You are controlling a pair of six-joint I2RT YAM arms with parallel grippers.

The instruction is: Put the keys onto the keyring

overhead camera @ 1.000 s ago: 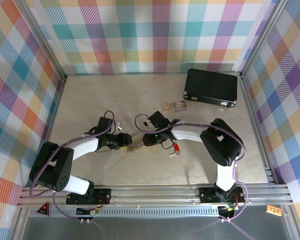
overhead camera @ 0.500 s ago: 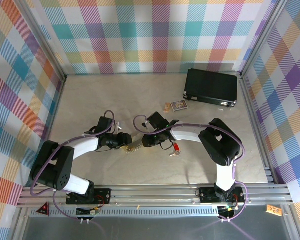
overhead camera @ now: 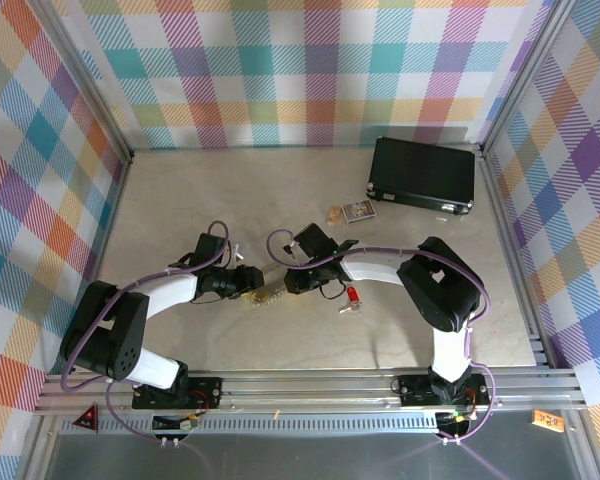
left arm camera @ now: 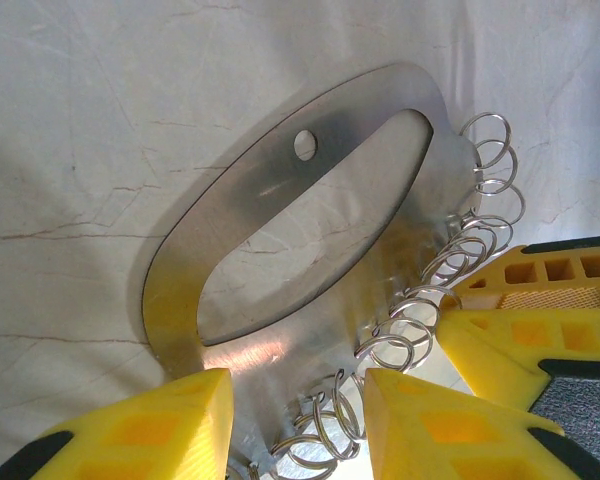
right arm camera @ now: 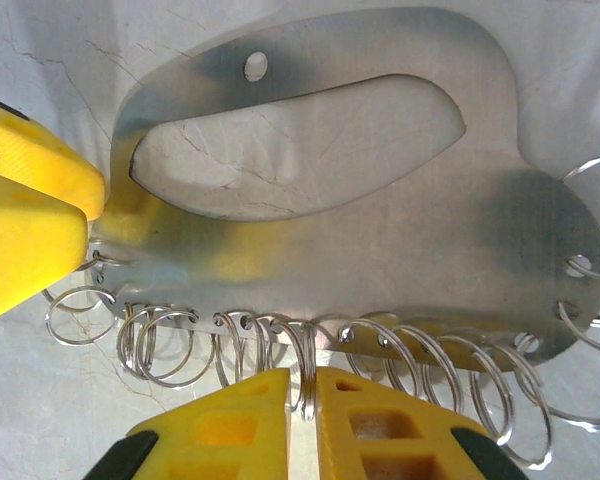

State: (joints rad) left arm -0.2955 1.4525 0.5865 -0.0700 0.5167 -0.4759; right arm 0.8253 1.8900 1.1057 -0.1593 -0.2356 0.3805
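**Two grippers meet at the keyring**

Top view: the keyring (overhead camera: 269,293) lies flat around the middle of the worktop (overhead camera: 180,200), somewhat nearer the near edge than the far one. The left gripper (overhead camera: 252,287) reaches it from the left and the right gripper (overhead camera: 283,284) from the right, so both are at it at once. The key (overhead camera: 353,296), with its red head, lies on the worktop to the right of the keyring, apart from it and beside the right arm's forearm. A black case (overhead camera: 423,173) sits in the far right corner. A small card (overhead camera: 359,211) lies just beside the case, on the side toward the middle.

Left wrist view: the keyring is an oval metal plate with a long slot, a small hole and a row of split rings (left arm camera: 395,345) along one edge. The left fingers (left arm camera: 170,430) stand partly spread astride the plate's near end without pinching it, one at the plain edge and the other at the rings. The right gripper's yellow fingers come in from the right, at the ringed edge.

Right wrist view: the right fingers (right arm camera: 380,430) are almost pressed together. They nip the wire of one split ring in the narrow gap, about midway along the row. The left gripper's fingers (right arm camera: 30,240) touch the plate's end at the picture's left.
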